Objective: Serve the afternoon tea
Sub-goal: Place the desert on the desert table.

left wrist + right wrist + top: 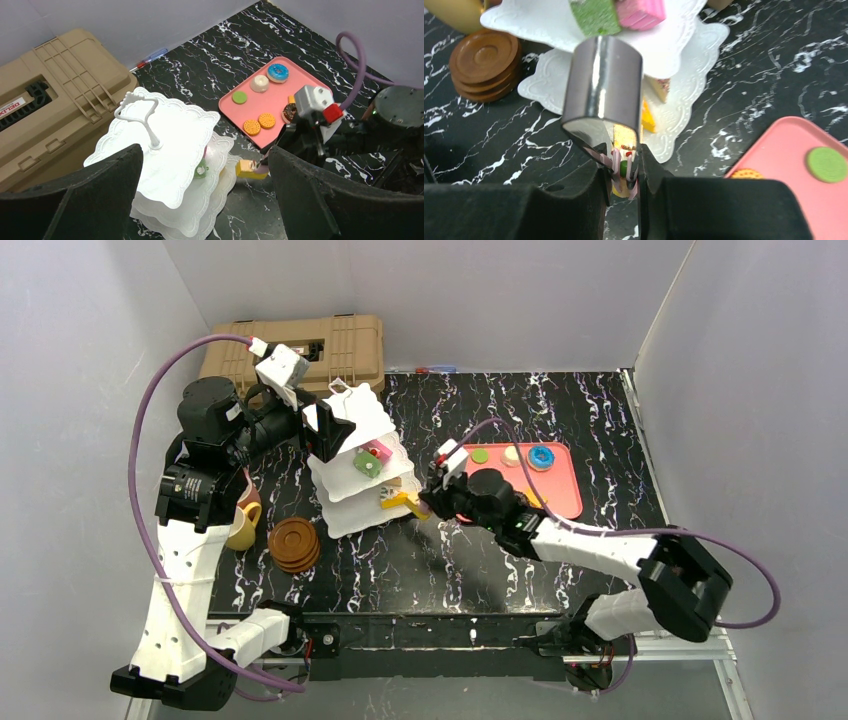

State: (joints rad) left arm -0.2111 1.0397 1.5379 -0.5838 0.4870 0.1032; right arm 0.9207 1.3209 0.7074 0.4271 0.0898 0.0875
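Cake slice (623,169): 1 yellow wedge at the tray-side rim of the lowest tier (689,85) of the 3-tier stand (355,422); right jaws narrow, closed on its 2 flanks; its long axis runs straight out from those jaws toward the stand, so the next move probably needs to carry the slice further in over that tier, then release; right arm is the nearer; left jaws wide, holding nothing, above the top tier by the wire loop (142,107).

Counts: middle tier, 1 green pastry (596,15) and 1 pink pastry (641,12); lowest tier, 2 more wedges (659,87); tray (555,490), 6 pastries seen, 1 part-hidden; saucers (294,545), 1 stack, number unresolved; yellow cup (240,532), 1, behind the left arm; all on the worktop (600,410).
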